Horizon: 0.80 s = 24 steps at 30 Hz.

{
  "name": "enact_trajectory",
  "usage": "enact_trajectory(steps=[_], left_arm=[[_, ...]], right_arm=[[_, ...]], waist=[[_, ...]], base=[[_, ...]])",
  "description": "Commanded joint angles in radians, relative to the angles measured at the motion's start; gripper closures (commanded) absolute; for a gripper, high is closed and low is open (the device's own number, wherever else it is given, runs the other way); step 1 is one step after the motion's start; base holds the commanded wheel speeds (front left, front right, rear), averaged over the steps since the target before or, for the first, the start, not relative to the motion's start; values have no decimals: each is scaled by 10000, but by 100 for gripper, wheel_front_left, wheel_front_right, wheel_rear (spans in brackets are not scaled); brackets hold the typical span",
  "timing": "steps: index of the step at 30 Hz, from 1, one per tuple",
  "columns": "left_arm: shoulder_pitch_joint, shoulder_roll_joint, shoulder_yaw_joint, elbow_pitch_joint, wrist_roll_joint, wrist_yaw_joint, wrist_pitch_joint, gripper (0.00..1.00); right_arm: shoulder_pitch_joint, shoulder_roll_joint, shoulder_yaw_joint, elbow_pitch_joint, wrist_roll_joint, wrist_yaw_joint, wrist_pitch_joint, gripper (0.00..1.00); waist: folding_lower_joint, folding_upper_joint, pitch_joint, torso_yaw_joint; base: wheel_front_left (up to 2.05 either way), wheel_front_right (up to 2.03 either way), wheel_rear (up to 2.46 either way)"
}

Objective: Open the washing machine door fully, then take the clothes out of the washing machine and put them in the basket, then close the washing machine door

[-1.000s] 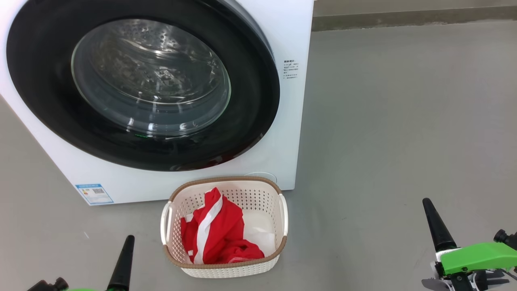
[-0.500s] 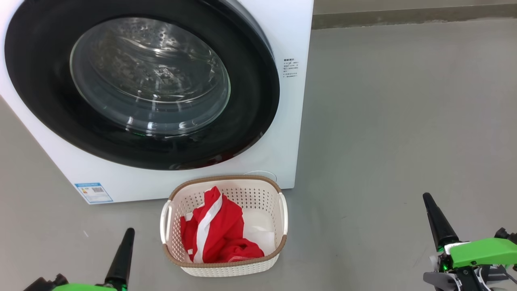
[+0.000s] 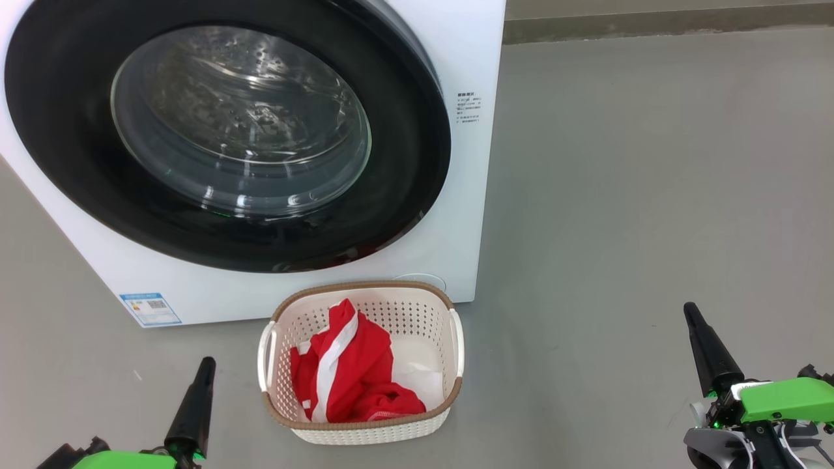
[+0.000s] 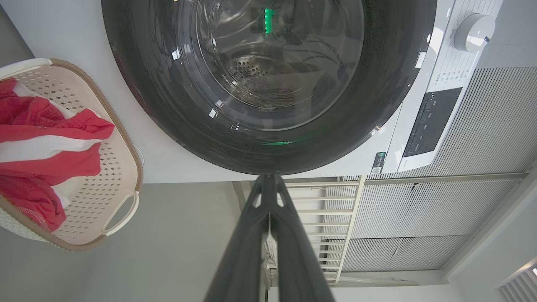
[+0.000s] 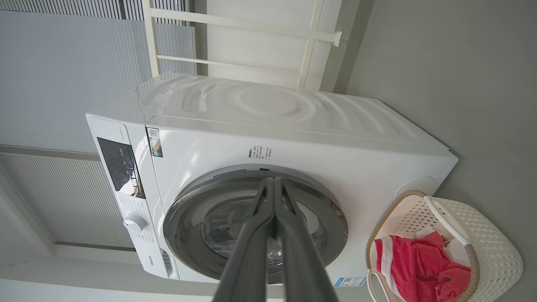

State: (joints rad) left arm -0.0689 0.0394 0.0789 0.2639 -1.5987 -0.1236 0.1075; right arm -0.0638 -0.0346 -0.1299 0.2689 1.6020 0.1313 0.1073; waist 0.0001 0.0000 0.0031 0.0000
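The left hand [image 3: 207,362] sat at seven o'clock in the head view, fingers pressed together, empty; the washing machine door [image 3: 404,150] lay closed on the washing machine [image 3: 469,52], at twelve o'clock from it; the basket [image 3: 365,286], holding the clothes [image 3: 345,378], stood at its three o'clock, far nearer it than the right hand [image 3: 689,311], also pressed together and empty; the task looked finished.

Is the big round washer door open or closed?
Closed. The washing machine door sits flat against the washing machine, with no gap showing.
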Motion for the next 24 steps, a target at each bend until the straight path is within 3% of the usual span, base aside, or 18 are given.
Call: enact_trajectory(steps=[1, 24], left_arm=[[-393, 108, 352, -184, -96, -71, 60, 100], [-392, 108, 351, -186, -97, -71, 59, 100]], right_arm=[[-441, -156, 161, -242, 67, -6, 59, 100], [-441, -156, 162, -242, 67, -6, 59, 100]], waist=[[0, 0, 0, 0], [0, 0, 0, 0]], base=[[0, 0, 0], [0, 0, 0]])
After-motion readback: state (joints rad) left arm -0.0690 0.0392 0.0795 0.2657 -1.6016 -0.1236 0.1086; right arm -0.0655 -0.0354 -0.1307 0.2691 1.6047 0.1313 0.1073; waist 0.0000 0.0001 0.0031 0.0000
